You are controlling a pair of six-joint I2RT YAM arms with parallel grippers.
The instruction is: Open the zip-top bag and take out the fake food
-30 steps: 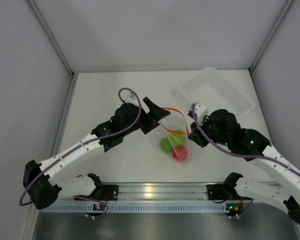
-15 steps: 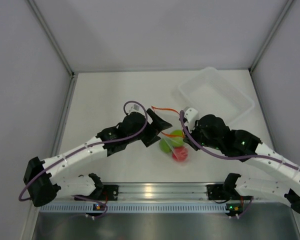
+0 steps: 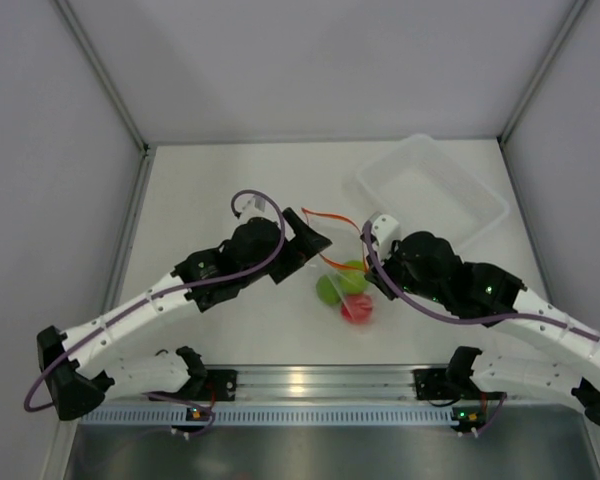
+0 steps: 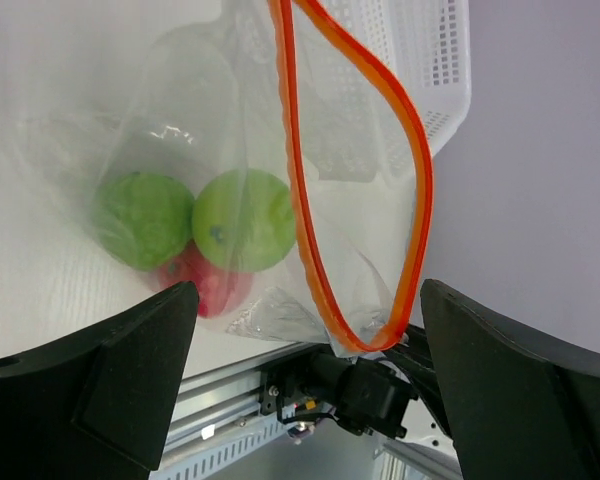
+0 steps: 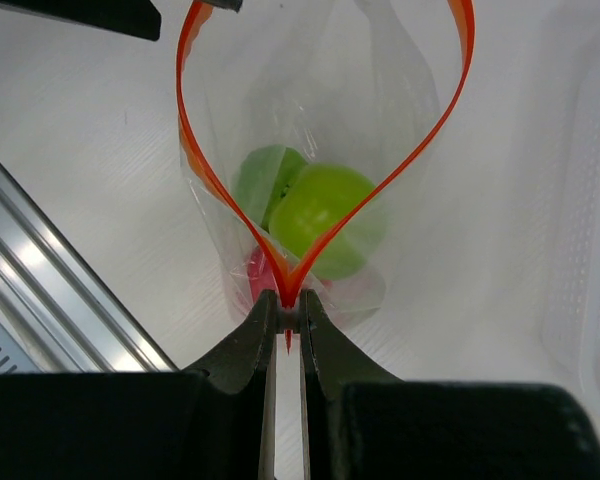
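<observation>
The white table (image 3: 210,180) bears a clear tub (image 3: 432,190) and the zip-top bag (image 3: 343,264).

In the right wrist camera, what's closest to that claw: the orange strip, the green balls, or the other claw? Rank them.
1. Zip strip: pinched in the right gripper.
2. Green balls: just beyond, inside the bag.
3. Left gripper: farthest, top-left edge.

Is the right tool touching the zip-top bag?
Touching. The right wrist view shows the right tool pinched shut on the orange strip of the zip-top bag.
</observation>
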